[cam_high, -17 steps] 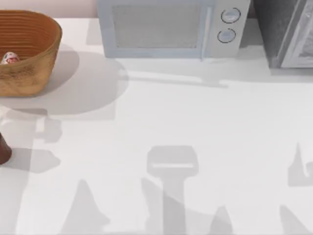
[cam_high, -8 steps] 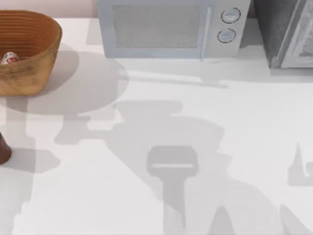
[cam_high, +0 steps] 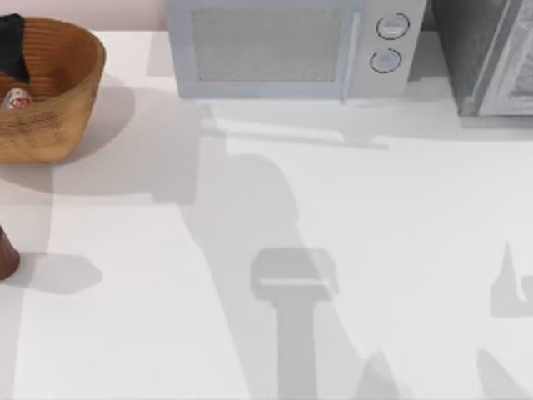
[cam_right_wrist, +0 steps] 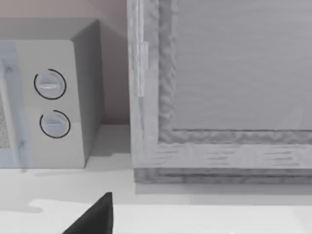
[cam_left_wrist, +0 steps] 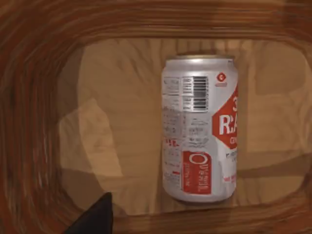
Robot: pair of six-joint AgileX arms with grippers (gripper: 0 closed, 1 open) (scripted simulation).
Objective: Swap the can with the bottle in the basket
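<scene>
Bottle [cam_high: 6, 252] stands on the desk [cam_high: 333, 208] at its near left edge, only partly in view. Farther back on the left, the basket [cam_high: 71, 100] holds the can [cam_left_wrist: 200, 127], lying on its side on the basket floor (red print facing up). Left claw [cam_high: 12, 43] hangs over the basket's far left part, above the can; open or closed, cannot tell. Microwave [cam_high: 287, 48] sits along the back edge. Right claw [cam_right_wrist: 95, 217] faces the grey box right of the microwave; state cannot be told.
</scene>
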